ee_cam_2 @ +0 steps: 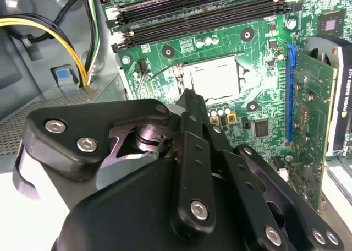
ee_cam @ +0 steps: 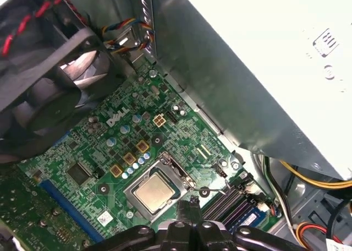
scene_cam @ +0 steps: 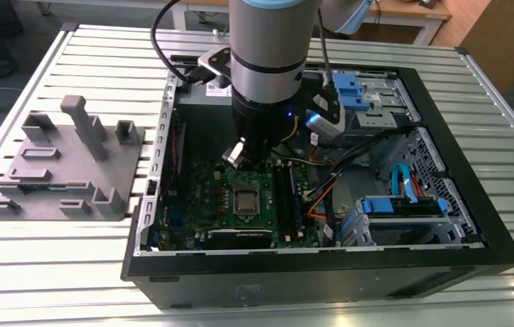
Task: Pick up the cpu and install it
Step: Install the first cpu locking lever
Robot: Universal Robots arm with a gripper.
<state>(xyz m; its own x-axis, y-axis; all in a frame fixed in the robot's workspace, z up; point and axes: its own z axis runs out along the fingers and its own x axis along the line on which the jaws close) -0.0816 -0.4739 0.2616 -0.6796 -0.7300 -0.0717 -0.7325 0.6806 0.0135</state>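
From my station I saw a table (scene_cam: 75, 272) topped with pale ribbed metal slats. Two things rested directly on it: a grey plastic fixture (scene_cam: 66, 167) with upright posts toward the exterior view's left, and an open black computer case (scene_cam: 329, 272) lying on its side just beside it, covering the middle and right.

Silver-grey cylindrical arm (scene_cam: 270, 41) with pale blue cap; black screw-studded tool (ee_cam_2: 190, 97).
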